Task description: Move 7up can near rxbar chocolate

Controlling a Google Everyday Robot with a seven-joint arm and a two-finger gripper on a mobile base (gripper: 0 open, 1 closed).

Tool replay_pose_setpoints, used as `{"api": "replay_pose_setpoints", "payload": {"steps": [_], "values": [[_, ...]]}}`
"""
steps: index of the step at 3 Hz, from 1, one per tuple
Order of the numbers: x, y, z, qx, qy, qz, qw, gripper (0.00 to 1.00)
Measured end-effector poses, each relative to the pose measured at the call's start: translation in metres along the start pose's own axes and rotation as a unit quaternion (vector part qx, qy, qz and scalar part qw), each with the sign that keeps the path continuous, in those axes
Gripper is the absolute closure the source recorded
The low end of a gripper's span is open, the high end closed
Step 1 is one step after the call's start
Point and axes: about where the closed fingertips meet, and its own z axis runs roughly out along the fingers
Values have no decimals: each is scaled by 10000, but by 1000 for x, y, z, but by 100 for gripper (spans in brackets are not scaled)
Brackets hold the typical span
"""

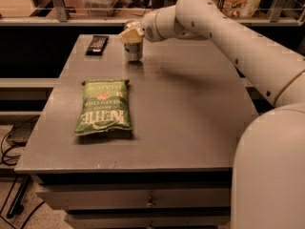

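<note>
One 7up can (133,51), sides pinched between jaws reaching in from the right, near right of rxbar chocolate (96,44).

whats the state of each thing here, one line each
7up can: upright, gripped by its sides
gripper: at the can's right, jaws shut on it
rxbar chocolate: lying flat, apart from the can, untouched
chip bag: lying flat, print side up
drawer: shut

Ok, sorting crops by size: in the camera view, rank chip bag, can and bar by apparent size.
Largest: chip bag, though it's nearest.
Then can, held by its sides by the gripper, and bar: about alike, far back, so unranked.
</note>
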Motion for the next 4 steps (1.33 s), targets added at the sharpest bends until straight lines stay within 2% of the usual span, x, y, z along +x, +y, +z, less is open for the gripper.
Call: {"api": "replay_pose_setpoints", "payload": {"steps": [1, 2, 4], "values": [[5, -9, 26, 110, 23, 130, 9999, 100], [4, -12, 37, 124, 46, 94, 9999, 86], [2, -12, 36, 123, 47, 92, 9999, 38]]}}
